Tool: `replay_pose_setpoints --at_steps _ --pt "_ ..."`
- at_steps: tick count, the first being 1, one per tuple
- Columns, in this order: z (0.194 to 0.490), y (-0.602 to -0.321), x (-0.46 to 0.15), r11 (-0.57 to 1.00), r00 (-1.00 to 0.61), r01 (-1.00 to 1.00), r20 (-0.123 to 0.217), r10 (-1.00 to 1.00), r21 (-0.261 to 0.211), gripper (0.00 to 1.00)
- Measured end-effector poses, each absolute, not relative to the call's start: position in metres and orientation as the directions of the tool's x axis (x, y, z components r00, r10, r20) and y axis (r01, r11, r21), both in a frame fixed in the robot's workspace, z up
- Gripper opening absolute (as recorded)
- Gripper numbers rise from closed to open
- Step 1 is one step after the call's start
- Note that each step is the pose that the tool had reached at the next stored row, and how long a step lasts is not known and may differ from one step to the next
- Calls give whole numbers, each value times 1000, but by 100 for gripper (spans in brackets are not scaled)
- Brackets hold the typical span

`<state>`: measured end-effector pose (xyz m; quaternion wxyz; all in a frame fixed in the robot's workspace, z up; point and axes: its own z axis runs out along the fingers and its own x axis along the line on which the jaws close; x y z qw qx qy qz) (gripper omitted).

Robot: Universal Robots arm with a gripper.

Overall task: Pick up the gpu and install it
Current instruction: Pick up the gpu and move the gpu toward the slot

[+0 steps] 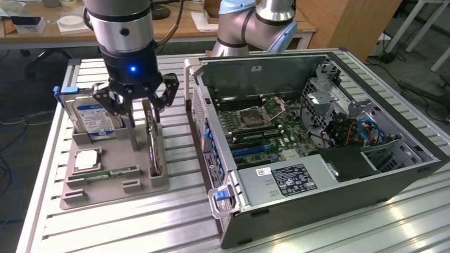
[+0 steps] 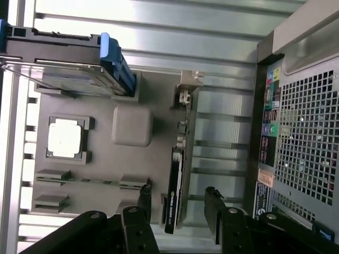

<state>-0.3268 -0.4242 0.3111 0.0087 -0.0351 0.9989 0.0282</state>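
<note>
Jaws stand wide, and I see the gripper left of centre in the exterior view, over the far end of the gpu. In the wrist view a finger sits to each side of the card with open gaps. The gpu stands on its long edge along the gray tray's right-hand edge. A narrow strip of slatted table separates the tray from the open computer case. The hard drive stands upright near the gripper, on the exterior view's left.
</note>
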Motion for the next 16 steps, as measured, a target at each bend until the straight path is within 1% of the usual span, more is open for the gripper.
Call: replay_pose_setpoints --at_steps 16 --pt "282 -422 -327 996 -997 -71 -19 -70 57 53"
